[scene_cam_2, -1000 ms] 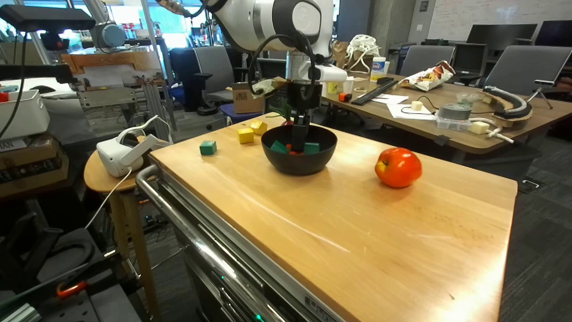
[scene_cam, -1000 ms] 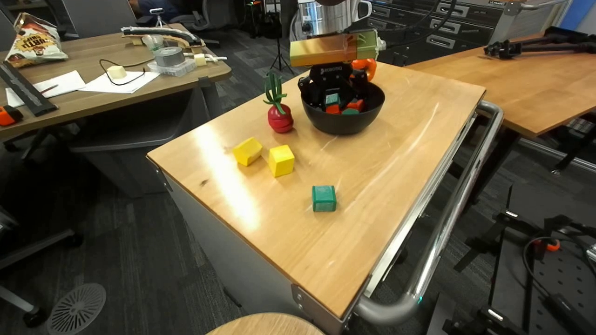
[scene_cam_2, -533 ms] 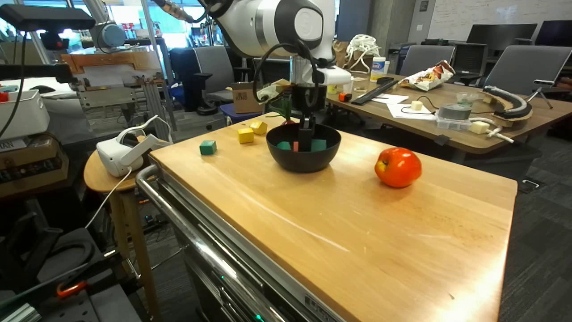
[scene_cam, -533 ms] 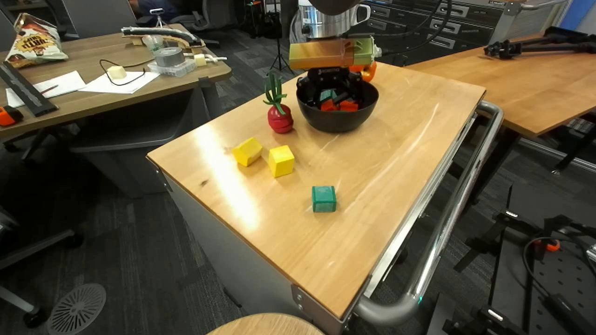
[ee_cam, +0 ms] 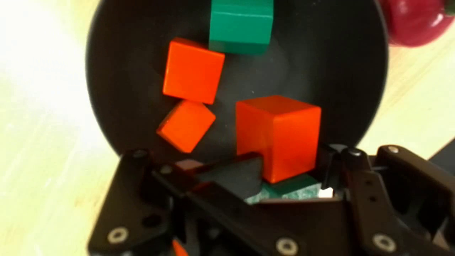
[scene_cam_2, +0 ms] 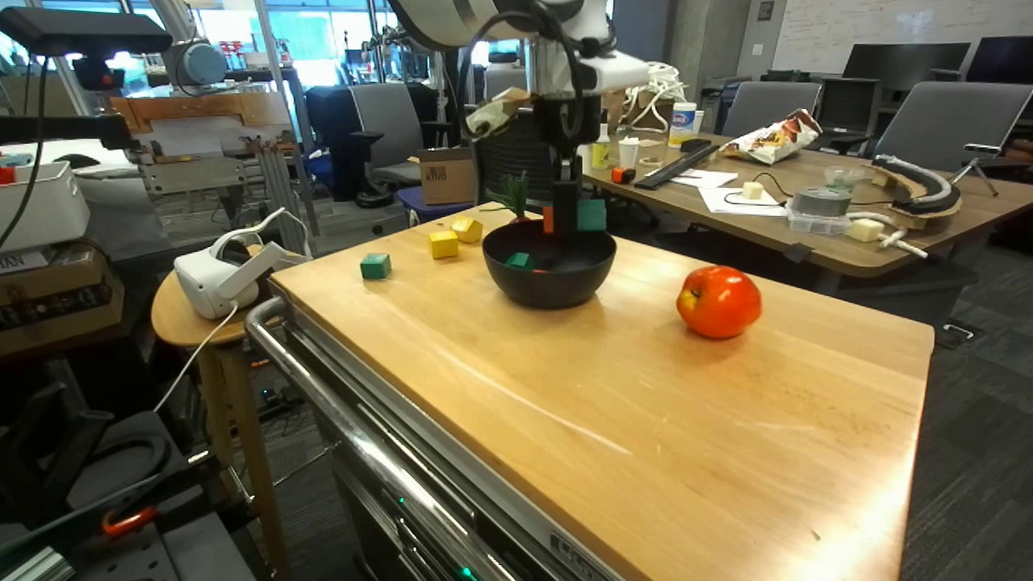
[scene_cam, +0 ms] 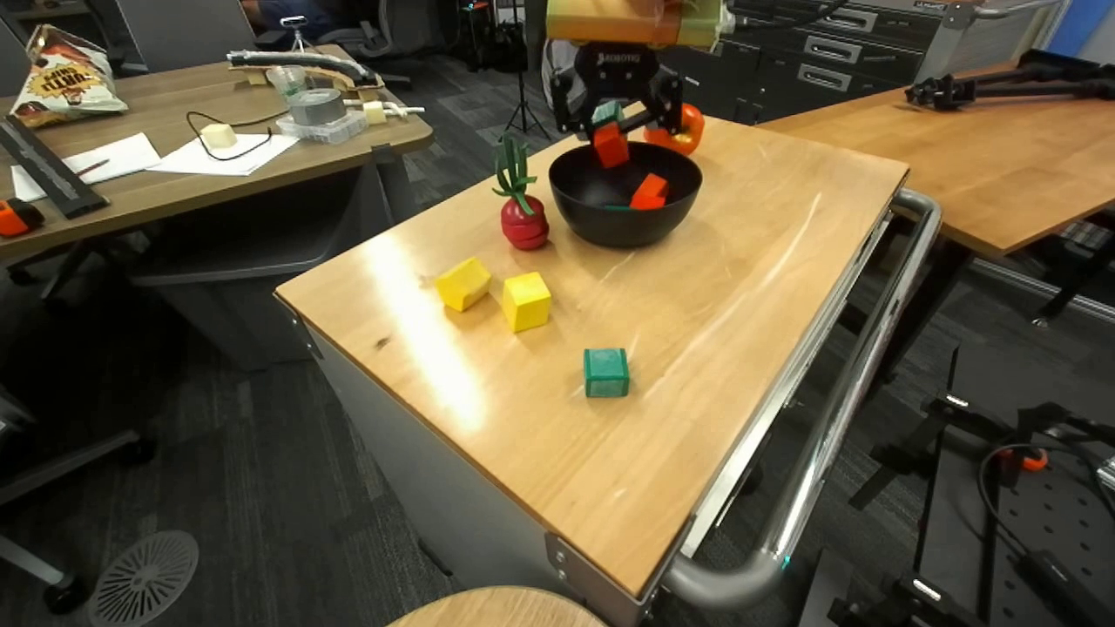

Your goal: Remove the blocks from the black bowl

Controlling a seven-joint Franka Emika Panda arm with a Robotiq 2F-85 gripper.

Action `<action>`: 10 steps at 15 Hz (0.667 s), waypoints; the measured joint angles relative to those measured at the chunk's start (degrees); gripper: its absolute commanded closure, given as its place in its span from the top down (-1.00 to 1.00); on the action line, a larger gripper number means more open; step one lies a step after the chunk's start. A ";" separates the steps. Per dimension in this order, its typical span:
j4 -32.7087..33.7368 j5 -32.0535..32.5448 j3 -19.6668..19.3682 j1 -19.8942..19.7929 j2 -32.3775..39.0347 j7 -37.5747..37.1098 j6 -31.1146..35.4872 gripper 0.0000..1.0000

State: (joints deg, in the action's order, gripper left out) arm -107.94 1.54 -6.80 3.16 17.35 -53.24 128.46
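Although three blocks lie out on the tabletop (scene_cam: 697, 287), the job looks less than half done. With the black bowl (scene_cam: 623, 225) as dial centre in an exterior view, the loose green block (scene_cam: 606, 373) sits at six o'clock, one yellow block (scene_cam: 526, 301) between seven and eight, another yellow block (scene_cam: 464, 284) at eight. In the wrist view, read from the lifted red block (ee_cam: 279, 138), the bowl still holds a green block (ee_cam: 241, 26) between eleven and twelve, a red block (ee_cam: 193, 71) between ten and eleven, and another red block (ee_cam: 188, 126) near nine; more could hide under the claw (ee_cam: 293, 166). The claw hangs over the bowl, clamped on the lifted red block and, it appears, the lifted green block (scene_cam_2: 591, 215) too, its jaws parted only by their width. That pair awaits setting down outside.
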 measured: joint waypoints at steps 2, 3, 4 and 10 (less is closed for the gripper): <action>-2.04 0.11 -0.05 -0.74 -5.25 1.16 -0.92 -0.78; -3.22 0.11 -0.12 -1.43 -7.95 1.39 -1.92 -0.78; -4.58 0.11 -0.28 -2.32 -10.59 1.45 -3.12 -0.78; -16.62 1.14 -2.04 -8.65 -17.11 1.41 -1.47 -0.78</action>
State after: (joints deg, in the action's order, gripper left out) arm -124.56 2.68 -8.84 -5.49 0.24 -51.83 126.99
